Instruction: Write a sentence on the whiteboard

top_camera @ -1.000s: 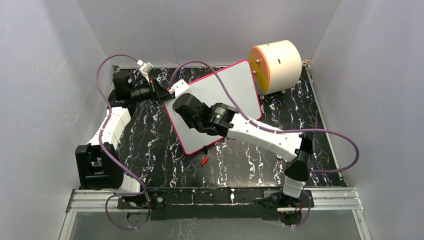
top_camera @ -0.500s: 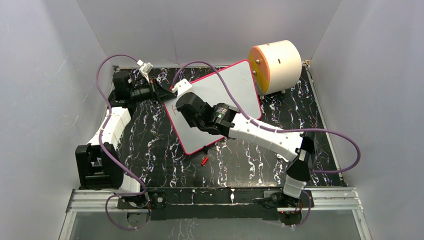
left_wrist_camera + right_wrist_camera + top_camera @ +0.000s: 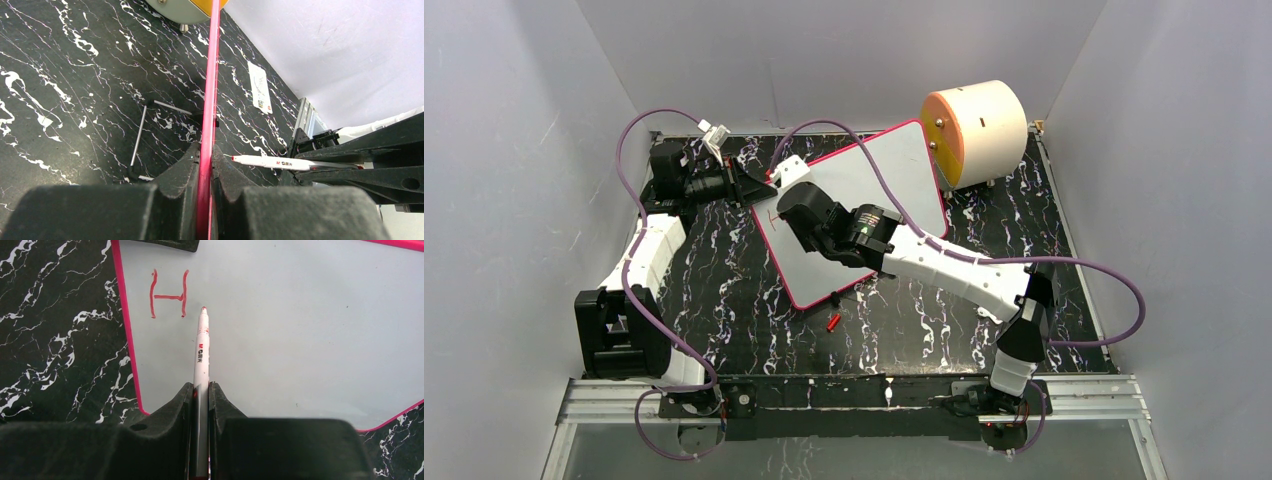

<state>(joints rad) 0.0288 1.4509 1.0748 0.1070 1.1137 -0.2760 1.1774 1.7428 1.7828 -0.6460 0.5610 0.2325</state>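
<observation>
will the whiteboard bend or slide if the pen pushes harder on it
Probably stiff: the whiteboard shows a dead-straight edge running from the left gripper pinching it. Edge-on it looks thin, so likely light. Clamped at one spot only, it might pivot under the marker in the right gripper.

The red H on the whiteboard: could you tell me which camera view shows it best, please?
The right wrist view: the H sits close and sharp on the whiteboard, beside the marker tip. Top external shows it only as a faint red mark; left wrist sees the board edge-on, so no lettering.
</observation>
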